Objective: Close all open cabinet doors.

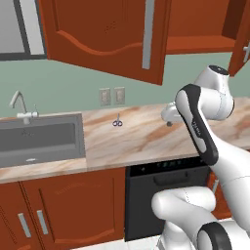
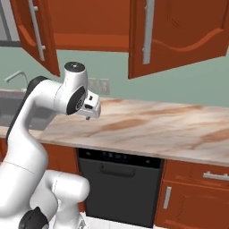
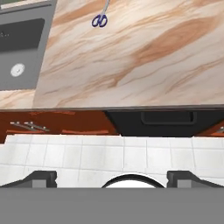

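With its jaws spread and empty, the pincer (image 2: 91,112) hangs over the floor in front of the marble surface (image 2: 147,129), well below the 2 cabinet doors (image 2: 154,33) standing swung out overhead, so closing them means reaching up first.

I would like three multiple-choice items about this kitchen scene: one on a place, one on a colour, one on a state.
1. Where do the scissors lie?
A. on the counter
B. in the sink
C. on the floor

2. What colour are the scissors' handles?
A. red
B. blue
C. yellow

3. How do the cabinet doors above the counter stand?
A. shut
B. removed
C. swung open

Answers: 1 A, they rest on the marble top near the wall outlets; 2 B, the hand view shows blue loops; 3 C, both base views show doors angled outward.
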